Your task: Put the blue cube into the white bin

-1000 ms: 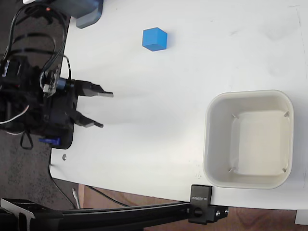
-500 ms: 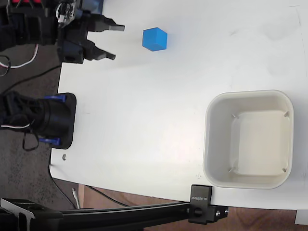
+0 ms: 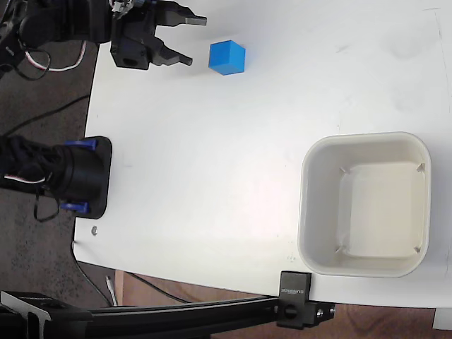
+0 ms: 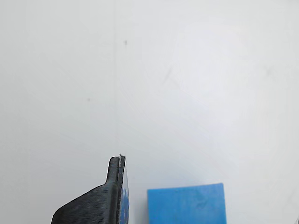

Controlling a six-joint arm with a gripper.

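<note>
- The gripper, at the upper left of the fixed view, is spread wide and empty, its fingertips aimed at the blue cube just beside them, apparently to straddle it.
- The white bin waits lower right, well apart from the cube.

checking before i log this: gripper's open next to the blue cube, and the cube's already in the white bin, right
Not quite. The fixed view shows the blue cube on the table, far from the white bin, which holds nothing. The gripper is indeed open beside the cube.

Bright-blue cube — off-white bin — black gripper
</note>
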